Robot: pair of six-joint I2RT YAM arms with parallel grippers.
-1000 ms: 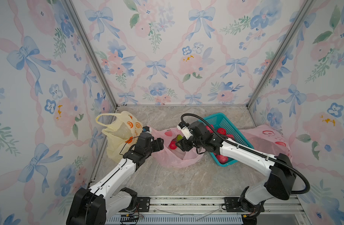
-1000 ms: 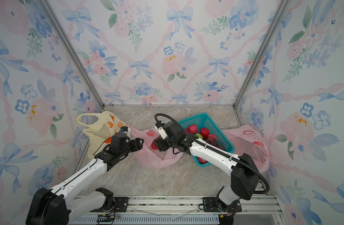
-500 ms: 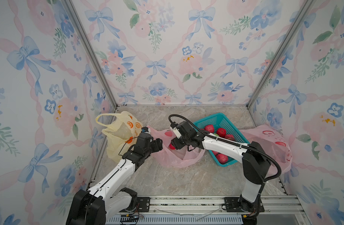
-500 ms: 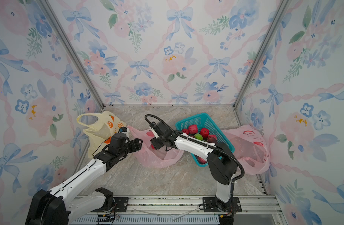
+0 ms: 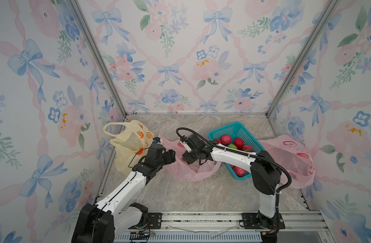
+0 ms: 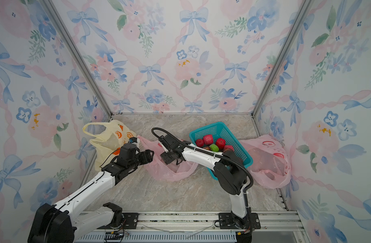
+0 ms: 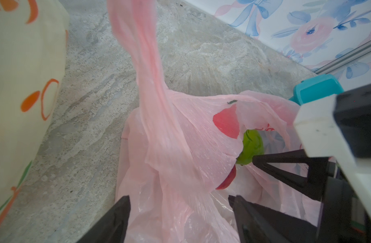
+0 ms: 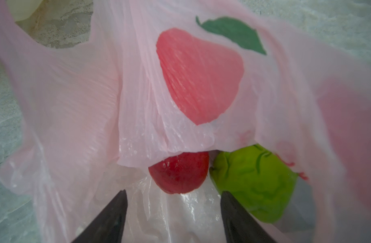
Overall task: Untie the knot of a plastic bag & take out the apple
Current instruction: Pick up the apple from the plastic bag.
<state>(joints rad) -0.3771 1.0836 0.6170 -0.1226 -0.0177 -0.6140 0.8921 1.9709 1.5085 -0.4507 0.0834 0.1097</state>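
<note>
I have the right pincer (image 8: 173, 193) nosed into the mouth of the thin translucent pink plastic bag with a printed red apple (image 5: 186, 172), which lies slumped on the grey marbled table (image 5: 191, 193) between the two arms. Its jaws stand apart and hold nothing. The round red apple (image 8: 178, 174) sits just ahead of them, half under a fold of film, touching a lumpy green fruit (image 8: 254, 185). The bag's mouth gapes, so I judge the knot is undone and taking the apple out is what remains. The left pincer (image 7: 179, 198) is also spread, with loose pink film between its fingers but nothing pinched. One long pink handle strip (image 7: 146, 63) runs up past that wrist. It seems to keep the opening raised, though I cannot tell what holds it. The teal mesh plastic basket (image 5: 241, 132) of red and green fruit sits just beside the right arm, probably where this apple goes. A pale yellow plastic bag with orange prints (image 5: 128, 147) and a second pink plastic bag (image 5: 289, 160) stand at the sides. The overhanging fold could snag a finger as I close
</note>
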